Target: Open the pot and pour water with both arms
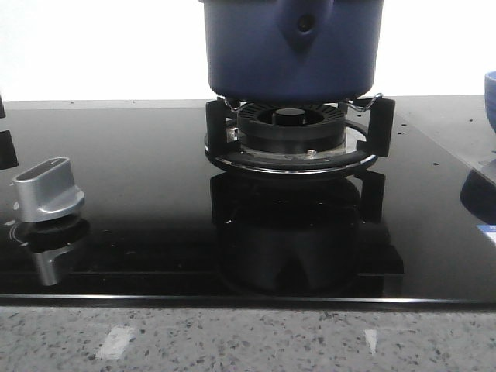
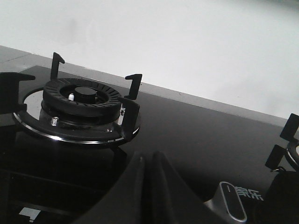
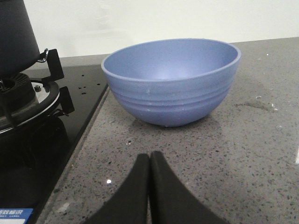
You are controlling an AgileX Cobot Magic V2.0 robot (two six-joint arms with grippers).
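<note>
Two grippers are shown with fingers pressed together on nothing: the left gripper (image 2: 148, 186) beside a bare burner (image 2: 77, 100), the right gripper (image 3: 149, 186) before a blue bowl (image 3: 170, 81) on the granite counter (image 3: 243, 149). The pot (image 1: 291, 46) is seated on the burner grate (image 1: 291, 136). A slip on its matte sides could be caused by an off-centre grasp, tipping water onto the glass hob (image 1: 139, 170). Markings beside the control knob (image 2: 231, 205) cannot be read.

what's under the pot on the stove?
The pot sits on the black prongs of a burner grate. Below it: a round black burner head inside a chrome ring, on glossy black glass cooktop. The pot's underside itself is hidden.
</note>
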